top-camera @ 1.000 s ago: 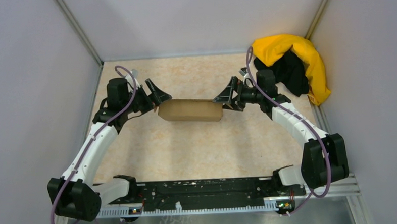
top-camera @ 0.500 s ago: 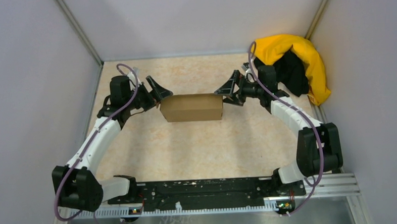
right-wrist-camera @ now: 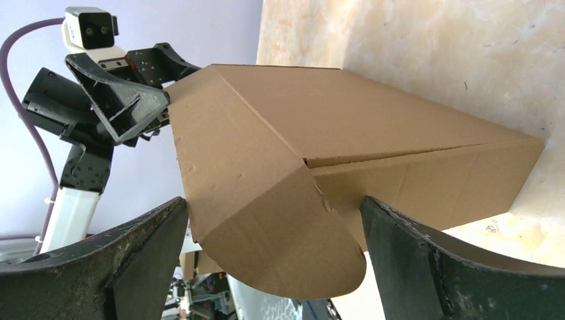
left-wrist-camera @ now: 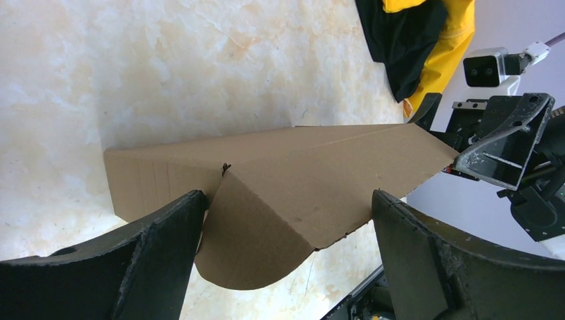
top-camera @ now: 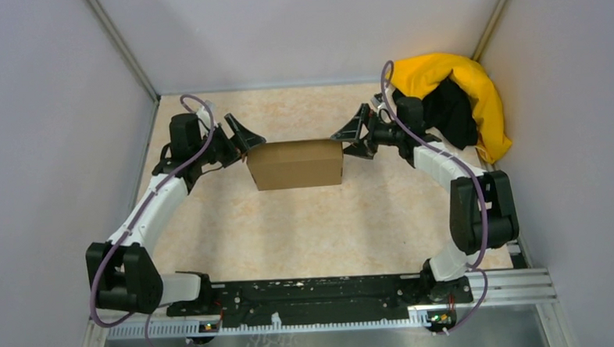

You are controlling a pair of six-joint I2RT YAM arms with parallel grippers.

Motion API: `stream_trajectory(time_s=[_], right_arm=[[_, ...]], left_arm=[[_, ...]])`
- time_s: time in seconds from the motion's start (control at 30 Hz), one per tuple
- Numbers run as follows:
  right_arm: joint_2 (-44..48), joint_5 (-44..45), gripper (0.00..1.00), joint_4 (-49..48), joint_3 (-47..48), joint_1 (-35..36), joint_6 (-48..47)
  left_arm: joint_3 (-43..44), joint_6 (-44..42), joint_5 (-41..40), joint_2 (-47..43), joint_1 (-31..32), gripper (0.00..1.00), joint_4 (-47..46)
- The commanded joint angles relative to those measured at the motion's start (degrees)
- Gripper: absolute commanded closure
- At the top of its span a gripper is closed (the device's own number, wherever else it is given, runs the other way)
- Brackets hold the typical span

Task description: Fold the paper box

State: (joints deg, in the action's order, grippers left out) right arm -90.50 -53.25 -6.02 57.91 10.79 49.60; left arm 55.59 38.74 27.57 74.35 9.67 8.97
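Paper box [top-camera: 296, 164], underside hidden, left pincer [top-camera: 244, 139] contact unclear

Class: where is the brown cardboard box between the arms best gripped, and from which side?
Probably the rounded end flap of the plain brown cardboard box, approached from the box's short end. It is a thin panel jutting out between the open jaws of the left gripper, while the body looks too wide to span.
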Motion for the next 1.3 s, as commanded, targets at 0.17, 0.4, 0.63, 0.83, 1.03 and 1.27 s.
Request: stream_trajectory(time_s=[0.17, 0.4, 0.63, 0.83, 1.03, 1.27], right_arm=[[-1.39, -2.83, 0.01, -0.16, 2.0, -1.6, -2.29], [0.42, -3.63, 0.01, -1.89, 1.54, -4.06, -2.01], [1.7, -3.6, 0.01, -2.68, 1.22, -5.08, -1.7], [2.97, -3.93, 0.01, -6.08, -0.22, -5.67, 0.82], [4.21, -4.67, 0.01, -14.45, -2.11, -6.1, 8.08], [5.41, -4.18, 0.01, -15.97, -2.38, -6.54, 11.1]], left_arm=[[1.46, -2.26, 5.83, 2.5, -0.49, 0.01, 3.91], [3.61, -3.23, 6.94, 1.42, -1.35, 0.01, 4.13], [5.12, -4.46, 7.15, 1.58, -2.9, 0.01, 5.6], [4.92, -4.92, 7.24, 1.66, -3.92, 0.01, 5.53], [4.32, -4.92, 7.28, 0.74, -4.76, 0.01, 4.82], [4.18, -5.15, 7.53, -0.57, -5.89, 0.01, 4.64]])
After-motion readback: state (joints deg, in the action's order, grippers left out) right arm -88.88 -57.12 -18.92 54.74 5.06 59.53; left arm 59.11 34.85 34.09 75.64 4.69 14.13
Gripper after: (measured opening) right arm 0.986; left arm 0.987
